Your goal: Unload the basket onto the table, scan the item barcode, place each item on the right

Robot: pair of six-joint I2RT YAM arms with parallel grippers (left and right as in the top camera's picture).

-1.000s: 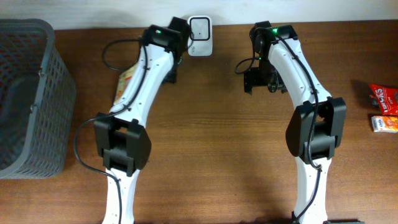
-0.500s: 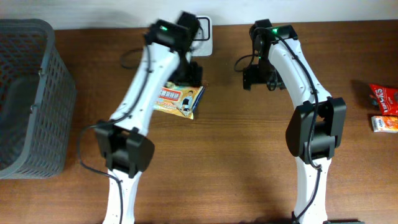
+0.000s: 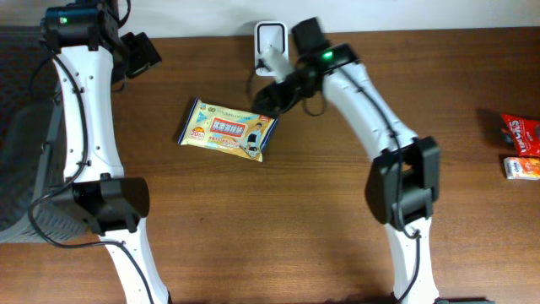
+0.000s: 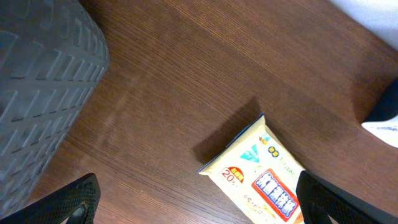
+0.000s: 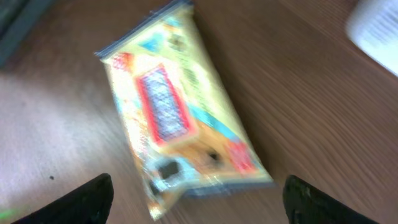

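The item, a yellow packet with a red-and-blue label, lies flat on the brown table, with no barcode visible on its upper face. The white scanner stands at the table's back edge. My left gripper is far from both, up by the basket, and is open. In the left wrist view the left gripper has nothing between its fingers and the packet lies ahead to the right. My right gripper hovers open over the packet's right end. The right wrist view is blurred, with the packet ahead of the open right gripper.
A grey mesh basket fills the left edge of the table and shows in the left wrist view as the basket. A red snack packet and a small orange box lie at the far right edge.
The left gripper opened and let the packet go onto the table, then swung far left toward the basket. The right arm swung left from beside the scanner to above the packet.
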